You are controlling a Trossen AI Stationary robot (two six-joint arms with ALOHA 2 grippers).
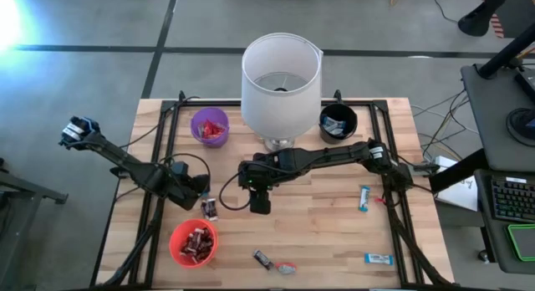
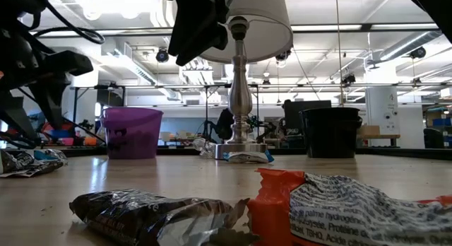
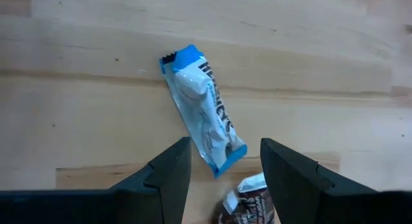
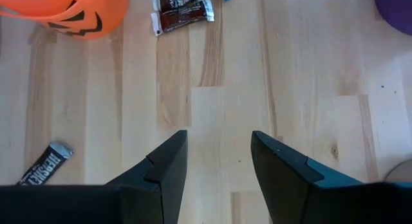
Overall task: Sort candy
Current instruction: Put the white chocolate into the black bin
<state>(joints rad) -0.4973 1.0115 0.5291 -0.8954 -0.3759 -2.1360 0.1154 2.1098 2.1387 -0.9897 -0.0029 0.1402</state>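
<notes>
A light blue-and-white candy (image 3: 203, 108) lies flat on the wood beside two brown candies (image 3: 248, 201); in the high view the three sit just above the red cup. My left gripper (image 3: 225, 150) hangs open over them, one finger on either side of the blue candy's end, touching nothing. My right gripper (image 4: 219, 140) is open over bare wood at mid-table (image 1: 260, 203). Other candy lies loose: a dark one (image 1: 263, 258), a red one (image 1: 286, 268) and two blue ones (image 1: 364, 197) (image 1: 378, 258).
A tall white-shaded lamp (image 1: 281, 80) stands at the back centre, between a purple cup (image 1: 209, 126) and a black cup (image 1: 338, 122). The red cup (image 1: 193, 242) with several candies stands near the front left. A black frame (image 1: 393, 191) runs around the table.
</notes>
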